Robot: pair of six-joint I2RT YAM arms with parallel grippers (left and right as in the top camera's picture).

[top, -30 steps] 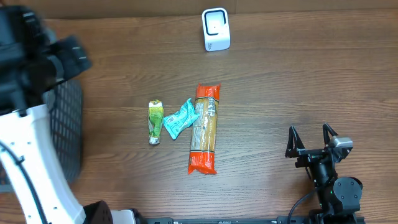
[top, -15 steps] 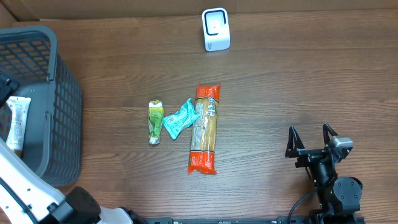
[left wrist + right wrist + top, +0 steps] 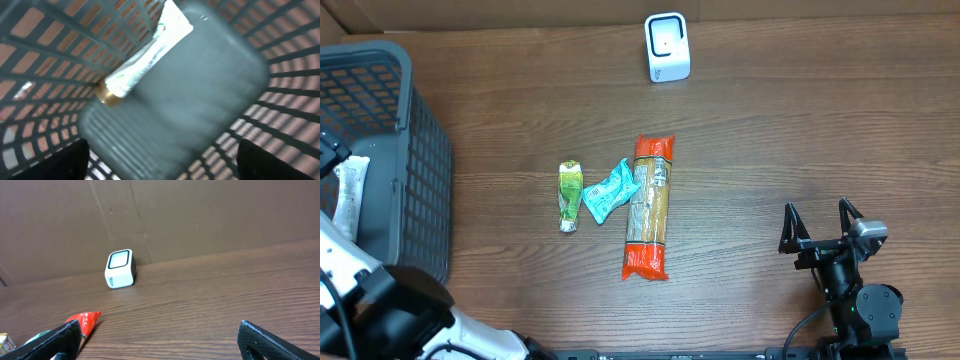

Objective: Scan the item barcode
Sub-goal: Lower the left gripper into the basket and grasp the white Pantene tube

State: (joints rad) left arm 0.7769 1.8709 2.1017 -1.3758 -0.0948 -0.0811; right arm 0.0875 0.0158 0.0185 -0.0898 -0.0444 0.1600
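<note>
Overhead: the white scanner (image 3: pixel 667 47) sits at top centre. Mid-frame lie a green packet (image 3: pixel 570 195), a teal packet (image 3: pixel 609 190) and a long pasta packet (image 3: pixel 649 207), side by side. At lower right the right gripper (image 3: pixel 816 215) has its jaws spread, holding nothing.

Left wrist: the left gripper (image 3: pixel 162 150) is spread wide over the grey basket (image 3: pixel 300 75), with a tube (image 3: pixel 145 55) lying inside (upper left).

Right wrist: the scanner stands left of centre, well apart from the fingers.

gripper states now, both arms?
Left gripper: open, empty, looking into the basket.
Right gripper: open, holding nothing.
</note>
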